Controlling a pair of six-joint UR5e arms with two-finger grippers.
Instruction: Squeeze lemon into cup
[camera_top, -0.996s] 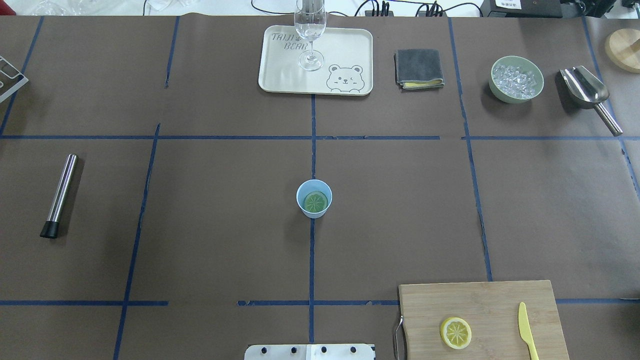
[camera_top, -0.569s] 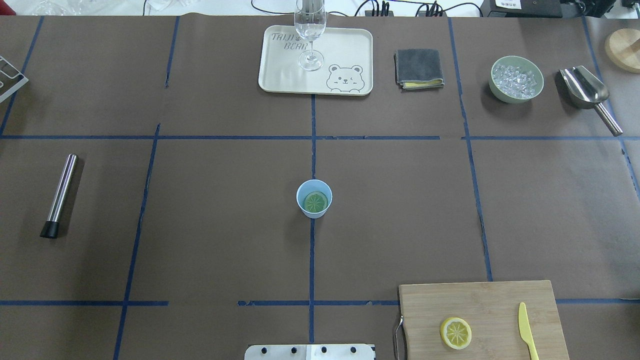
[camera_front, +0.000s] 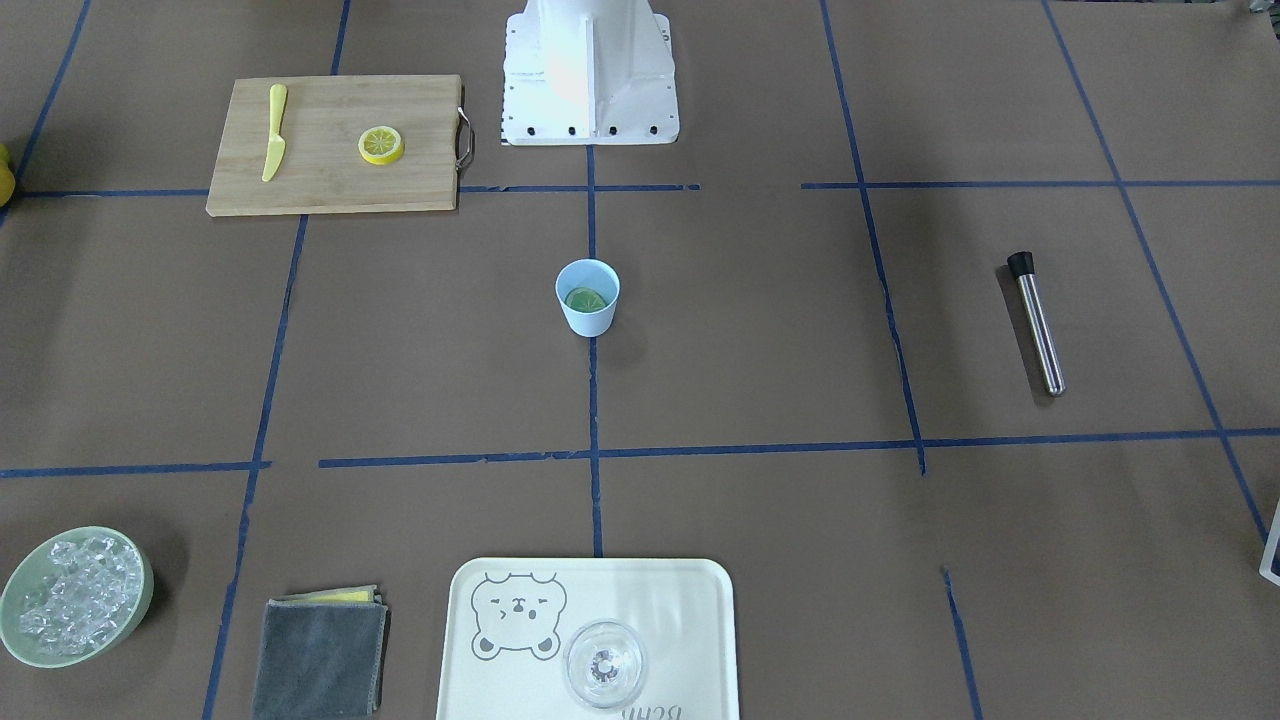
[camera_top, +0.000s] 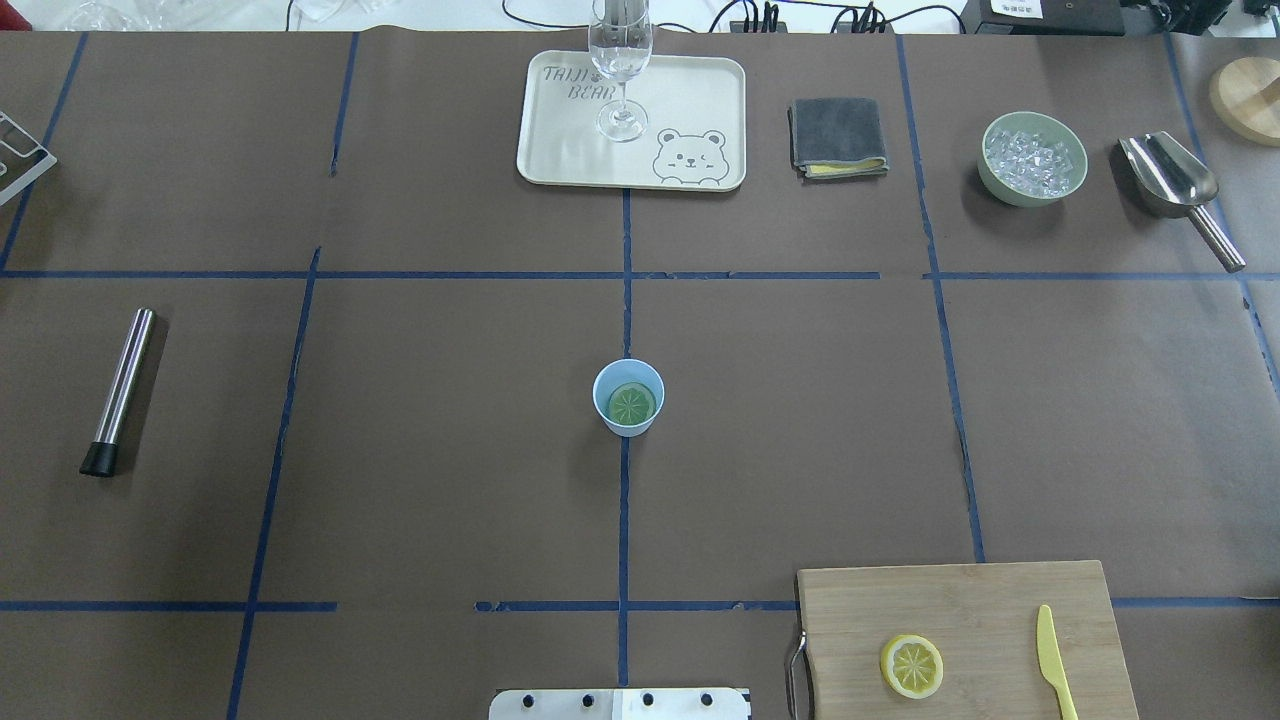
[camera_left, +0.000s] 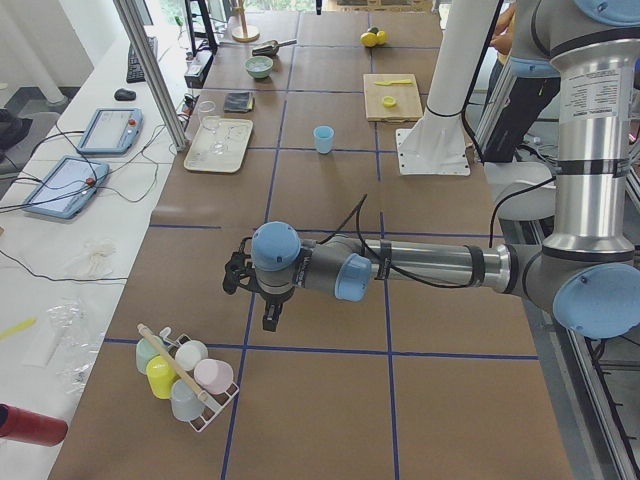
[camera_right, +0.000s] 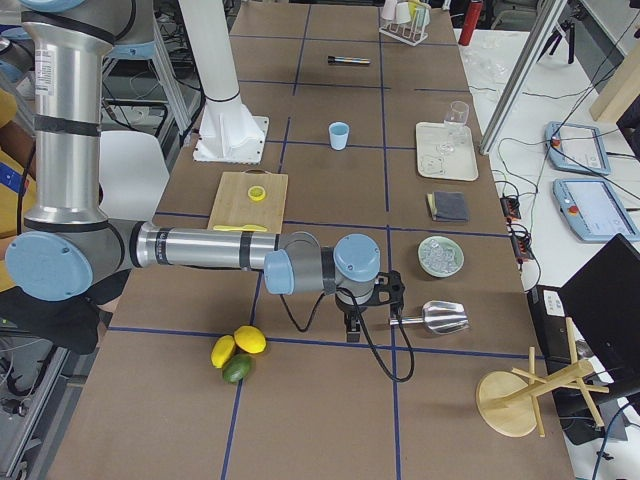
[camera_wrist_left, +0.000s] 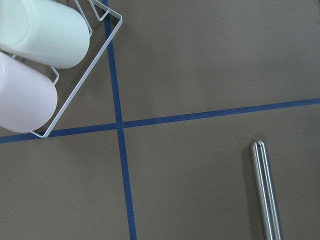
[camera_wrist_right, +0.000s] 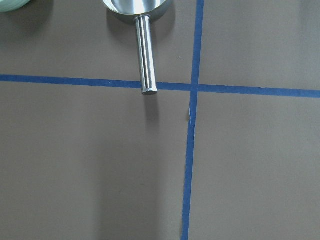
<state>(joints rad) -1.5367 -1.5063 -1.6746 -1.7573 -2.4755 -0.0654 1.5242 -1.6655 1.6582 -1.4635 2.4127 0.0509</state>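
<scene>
Brown paper tabletop (camera_top: 450, 480) with a blue tape grid, arms out wide at opposite ends. Left gripper (camera_left: 270, 320) hangs fingers-down over the paper just beside the wire cup rack (camera_left: 225, 405). It shows only in the side view, with the jaws spread wide. Its wrist cam sees the rack corner with a pale and a pink cup, plus the tip of the steel muddler (camera_wrist_left: 265, 190) lying flat. Right gripper (camera_right: 352, 328) also points down, at the other end, just beside the handle of the metal ice scoop (camera_right: 440, 317). Same there: side view only, jaws spread wide. Nothing is visible in either gripper. Moving inward, the green bowl of ice (camera_top: 983, 165) sits next to the scoop. The folded grey cloth (camera_top: 838, 130) lies between that bowl and the bear-print tray (camera_top: 690, 100). A wine glass (camera_top: 621, 60) stands upright on the tray. Task items are mid-table, well apart from both grippers. The light-blue cup (camera_top: 601, 388) stands upright on the centre tape line. A lime slice (camera_top: 632, 404) lies flat inside it, segmented face up, looking greenish in there. Lemon slice (camera_top: 911, 666) lies on the wooden cutting board (camera_top: 960, 600) near the robot base, with the yellow knife (camera_top: 1050, 660) beside it, not touching. Whole citrus fruits (camera_right: 237, 352) sit near the right arm.
</scene>
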